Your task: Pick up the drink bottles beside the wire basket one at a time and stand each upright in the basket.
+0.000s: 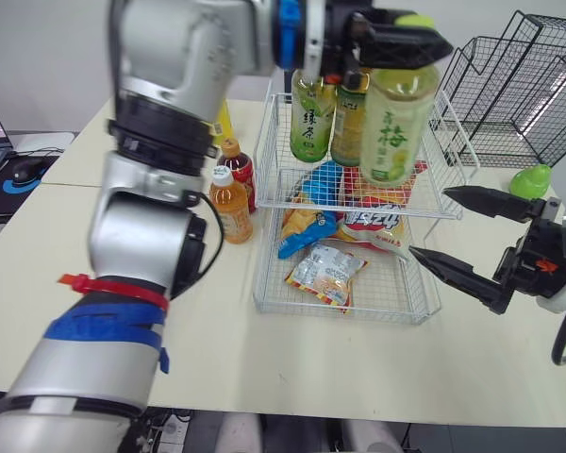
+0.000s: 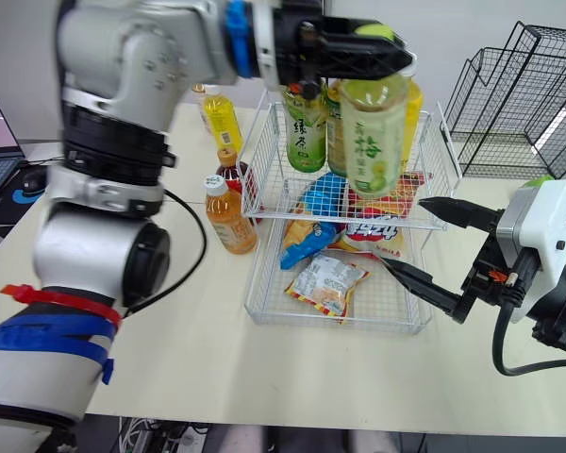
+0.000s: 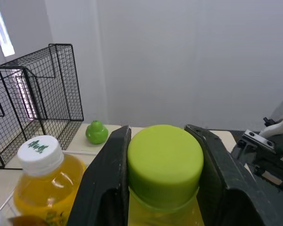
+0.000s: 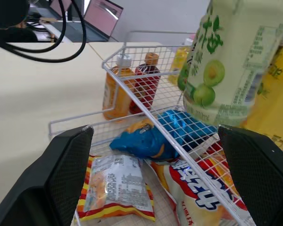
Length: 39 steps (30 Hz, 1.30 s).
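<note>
My left gripper (image 1: 401,42) is shut on the green cap (image 3: 165,162) of a pale plum drink bottle (image 1: 396,132). The bottle hangs upright over the upper tier of the white wire basket (image 1: 264,274), its base low among the bottles there. Two green tea bottles (image 1: 312,118) and a yellow bottle (image 2: 412,104) stand upright in that tier. Left of the basket, an orange bottle (image 1: 230,205), a dark red bottle (image 1: 239,170) and a yellow bottle (image 2: 223,118) stand on the table. My right gripper (image 1: 429,222) stands open just right of the basket, holding nothing.
Snack bags (image 1: 326,274) lie in the basket's lower tier, with a blue bag (image 1: 307,222) and a chips bag (image 1: 377,222) among them. Black wire racks (image 1: 519,85) stand at the back right, beside a small green object (image 1: 530,179). A mouse (image 1: 24,172) lies far left.
</note>
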### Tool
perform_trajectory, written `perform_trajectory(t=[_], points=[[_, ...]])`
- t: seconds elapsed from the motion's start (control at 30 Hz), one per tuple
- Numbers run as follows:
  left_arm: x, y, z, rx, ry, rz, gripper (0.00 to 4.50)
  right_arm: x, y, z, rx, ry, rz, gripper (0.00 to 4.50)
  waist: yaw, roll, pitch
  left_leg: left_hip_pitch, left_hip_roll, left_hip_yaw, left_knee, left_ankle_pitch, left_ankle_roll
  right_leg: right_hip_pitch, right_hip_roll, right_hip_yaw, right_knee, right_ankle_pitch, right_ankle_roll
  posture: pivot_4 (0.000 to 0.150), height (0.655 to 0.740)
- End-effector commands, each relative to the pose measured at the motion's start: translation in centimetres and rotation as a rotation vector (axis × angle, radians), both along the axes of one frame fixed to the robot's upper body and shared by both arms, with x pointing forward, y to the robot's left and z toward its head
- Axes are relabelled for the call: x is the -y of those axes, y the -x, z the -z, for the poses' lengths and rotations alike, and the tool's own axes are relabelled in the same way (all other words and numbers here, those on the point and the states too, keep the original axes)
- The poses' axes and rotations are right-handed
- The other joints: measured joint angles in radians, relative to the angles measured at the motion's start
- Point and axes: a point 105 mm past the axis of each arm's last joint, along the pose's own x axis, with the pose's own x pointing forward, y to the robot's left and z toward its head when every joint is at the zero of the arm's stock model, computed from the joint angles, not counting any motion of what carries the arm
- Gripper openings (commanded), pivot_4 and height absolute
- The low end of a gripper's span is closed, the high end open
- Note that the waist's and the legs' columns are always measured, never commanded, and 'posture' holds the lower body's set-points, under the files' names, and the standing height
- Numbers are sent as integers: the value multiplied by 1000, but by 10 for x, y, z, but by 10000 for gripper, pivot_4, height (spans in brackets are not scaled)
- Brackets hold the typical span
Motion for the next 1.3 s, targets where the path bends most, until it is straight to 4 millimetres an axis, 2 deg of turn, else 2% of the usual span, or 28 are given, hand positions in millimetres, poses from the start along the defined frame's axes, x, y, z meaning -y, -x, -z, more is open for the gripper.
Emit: perform_trajectory(t=[0.03,0.13,0.27,0.37,0.47,0.53,0.8,1.03,1.17,1.3], points=[[12,-5,-8,84,41,-28,13788,0,2,-9,68,-17,40,45000,0,0,0,0,0,0,0,0,0,0,0,0,0,0,0,1500,7134],[24,-9,6,68,3,-20,13788,-2,0,-10,79,-23,55,45000,1,0,0,-1,0,0,0,0,0,-1,0,0,0,0,0,1500,7134],[32,-13,15,66,-29,-21,13788,-1,-1,-12,90,-25,68,45000,2,1,0,-2,-1,0,1,0,0,-1,0,0,0,0,0,1500,7134],[33,-14,20,51,-44,-8,13788,8,10,-3,85,-31,80,45000,4,1,0,-2,-1,-1,1,0,0,-1,0,-1,0,0,0,1500,7134],[26,-14,21,52,-55,3,13788,16,18,4,80,-29,89,45000,7,2,0,-2,-1,-2,1,0,0,0,0,-1,0,-1,1,1500,7134],[23,-13,19,67,-54,6,21166,18,20,7,82,-27,91,45000,3,2,0,-2,-2,-2,2,0,0,1,0,0,0,-1,2,1500,7134],[9,-3,2,76,-15,45,44837,21,23,7,104,-29,93,45000,2,2,0,-2,-1,-3,3,0,0,2,1,-1,1,-1,4,1500,7134],[-20,2,-11,111,3,37,44837,23,20,6,133,-27,98,45000,3,2,0,-1,-1,-3,3,0,0,2,1,-1,1,-1,3,1500,7134],[-48,5,-16,138,14,18,44837,24,19,4,142,-23,102,45000,1,3,-1,-1,-1,-3,4,0,0,2,1,-1,1,-1,3,1500,7134],[-77,0,-11,148,2,-69,44837,22,17,2,146,-17,89,45000,2,4,-1,0,0,-3,3,0,0,2,1,-1,2,0,1,1500,7134]])
